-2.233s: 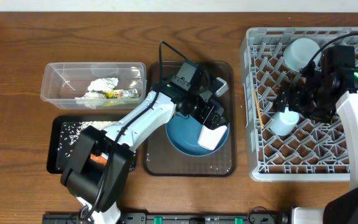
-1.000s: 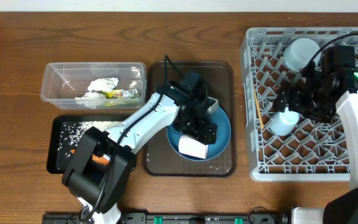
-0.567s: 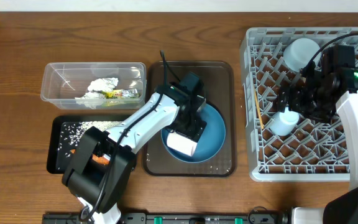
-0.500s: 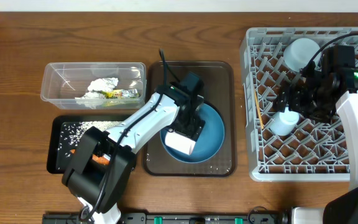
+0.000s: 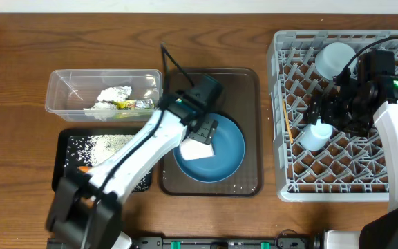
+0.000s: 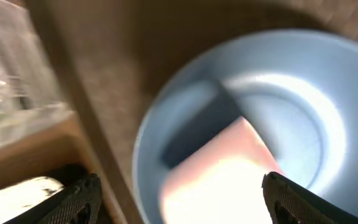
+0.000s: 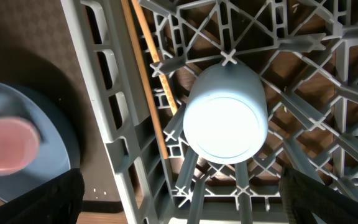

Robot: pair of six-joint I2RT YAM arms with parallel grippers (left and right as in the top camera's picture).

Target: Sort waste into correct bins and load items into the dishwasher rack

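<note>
Left gripper (image 6: 180,186) now farther left over pink cup (image 5: 197,148) on blue plate (image 5: 228,149), wide, empty; right gripper (image 7: 182,186) still over light-blue cup in rack, wide, empty.

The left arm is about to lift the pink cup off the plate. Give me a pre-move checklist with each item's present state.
1. The pink cup sits between the left gripper fingers: not ok, it is below them.
2. Firm contact on the cup: not ok, the left gripper is still open.
3. The blue plate lies in the brown tray: ok.
4. The right gripper is open over the light-blue cup: ok.
5. The dishwasher rack has free slots: ok.
6. Route into the rack is free of the right gripper: not ok, it hangs over the rack.
</note>
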